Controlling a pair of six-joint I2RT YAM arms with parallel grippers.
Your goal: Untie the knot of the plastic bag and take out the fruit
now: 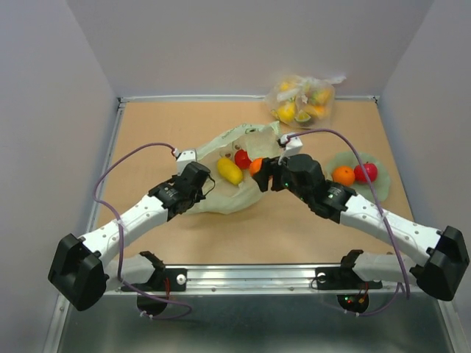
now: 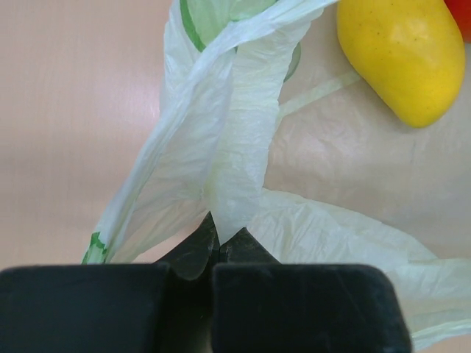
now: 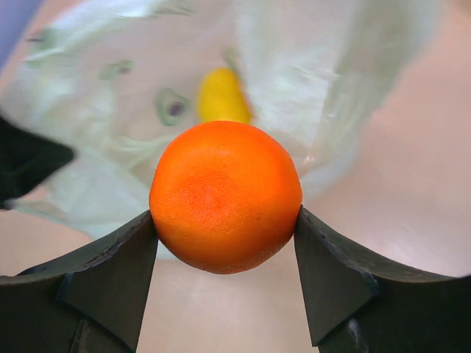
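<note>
The right gripper (image 3: pixel 224 243) is standing fairly wide, its jaws clamping an orange (image 3: pixel 224 195) by its sides at the mouth of the bag (image 1: pixel 224 200), near the middle of the worktop (image 1: pixel 147 125). The left gripper (image 2: pixel 215 257) is fully closed and is pinching a strip of pale film on the bag's left side. A mango (image 1: pixel 229 170) and a red fruit (image 1: pixel 242 159) are lying on the spread bag beside the orange. A second orange (image 1: pixel 343 175) and a second red fruit (image 1: pixel 366 172) are sitting on a green plate (image 1: pixel 353 157) toward the right edge. The knot is looking undone.

The jaws are meeting the round orange at only two small spots, so it could be rolling free during the carry. Loose film may be trailing with it. The left pinch is thin and could be slipping or tearing under a pull. The plate is crowded, so a careless drop could be nudging fruit off toward the right edge.
</note>
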